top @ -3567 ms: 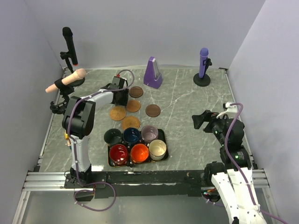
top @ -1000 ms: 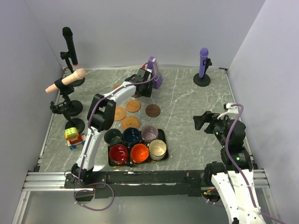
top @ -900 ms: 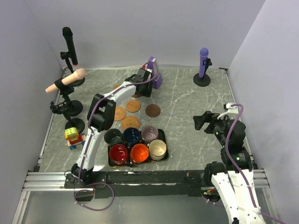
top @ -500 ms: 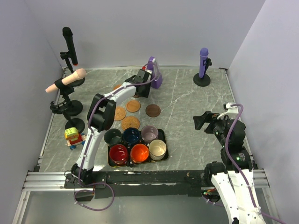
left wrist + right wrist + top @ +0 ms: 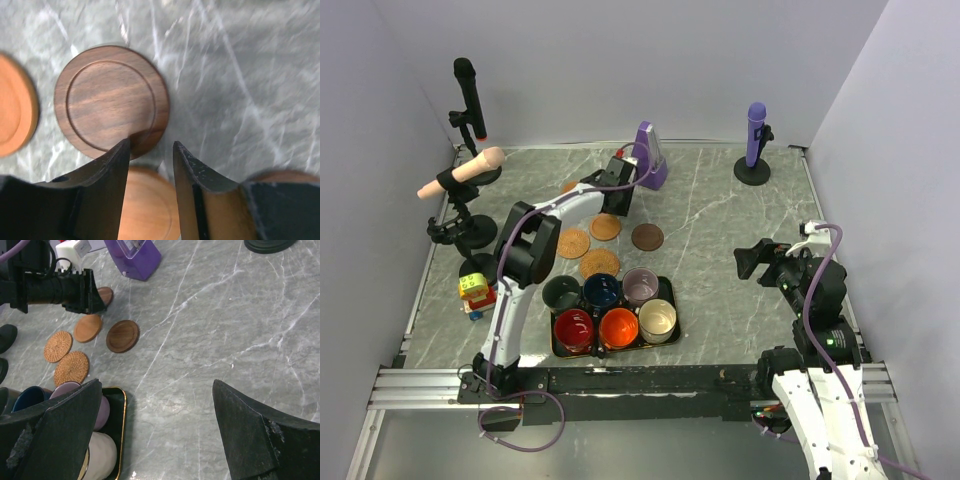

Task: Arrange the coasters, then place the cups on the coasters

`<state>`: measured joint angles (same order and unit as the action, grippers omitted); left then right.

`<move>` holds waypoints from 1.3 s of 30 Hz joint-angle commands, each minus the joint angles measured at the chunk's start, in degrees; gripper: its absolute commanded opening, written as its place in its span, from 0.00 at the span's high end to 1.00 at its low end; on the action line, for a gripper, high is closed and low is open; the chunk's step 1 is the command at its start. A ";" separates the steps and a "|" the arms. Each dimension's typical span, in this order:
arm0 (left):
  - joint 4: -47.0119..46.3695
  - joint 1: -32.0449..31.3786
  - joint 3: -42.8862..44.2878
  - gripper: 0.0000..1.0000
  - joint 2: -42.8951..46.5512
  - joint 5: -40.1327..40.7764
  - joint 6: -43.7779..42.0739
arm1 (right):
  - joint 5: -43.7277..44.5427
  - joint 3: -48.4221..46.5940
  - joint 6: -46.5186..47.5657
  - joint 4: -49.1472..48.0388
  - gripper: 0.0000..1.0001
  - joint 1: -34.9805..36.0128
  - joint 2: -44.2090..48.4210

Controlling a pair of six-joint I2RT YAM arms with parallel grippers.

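Several round coasters lie mid-table: a dark wooden coaster (image 5: 647, 236) (image 5: 111, 100), an orange coaster (image 5: 605, 227), two woven coasters (image 5: 573, 243) (image 5: 600, 263), and one far coaster (image 5: 570, 187). My left gripper (image 5: 616, 205) (image 5: 150, 147) hangs low beside the metronome. Its jaws are narrowed but apart, and an orange-brown coaster (image 5: 150, 205) shows in the gap below them. Several cups stand in the black tray (image 5: 670, 300), among them red (image 5: 574, 330), orange (image 5: 618, 327) and cream (image 5: 658, 320). My right gripper (image 5: 748, 258) (image 5: 157, 390) is wide open over bare table.
A purple metronome (image 5: 647, 157) stands just behind the left gripper. A purple microphone (image 5: 755, 140) is at the far right. A black microphone (image 5: 468, 95) and a peach one (image 5: 470, 172) stand at the far left, with a toy block (image 5: 472, 288) nearer. Walls enclose three sides.
The left gripper moved from the far-left coasters to beside the metronome, and its jaws have narrowed over the last second. Its elbow swung right. The right arm has not moved.
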<state>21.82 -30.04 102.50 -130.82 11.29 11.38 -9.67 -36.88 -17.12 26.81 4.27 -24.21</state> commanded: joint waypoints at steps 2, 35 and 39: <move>3.23 -0.28 -5.02 0.56 3.12 0.84 0.93 | 0.44 -2.23 -0.54 -0.35 0.02 -0.23 1.00; 3.49 2.62 -7.22 0.55 3.74 7.69 -0.04 | 1.23 -2.49 -0.37 0.35 0.02 -0.23 0.74; 3.58 2.71 -7.05 0.55 3.82 7.96 -0.13 | 1.15 -2.40 -0.37 0.26 0.03 -0.23 0.65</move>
<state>20.43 -28.21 96.97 -128.07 18.04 11.44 -9.06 -36.88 -17.12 28.36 4.27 -23.81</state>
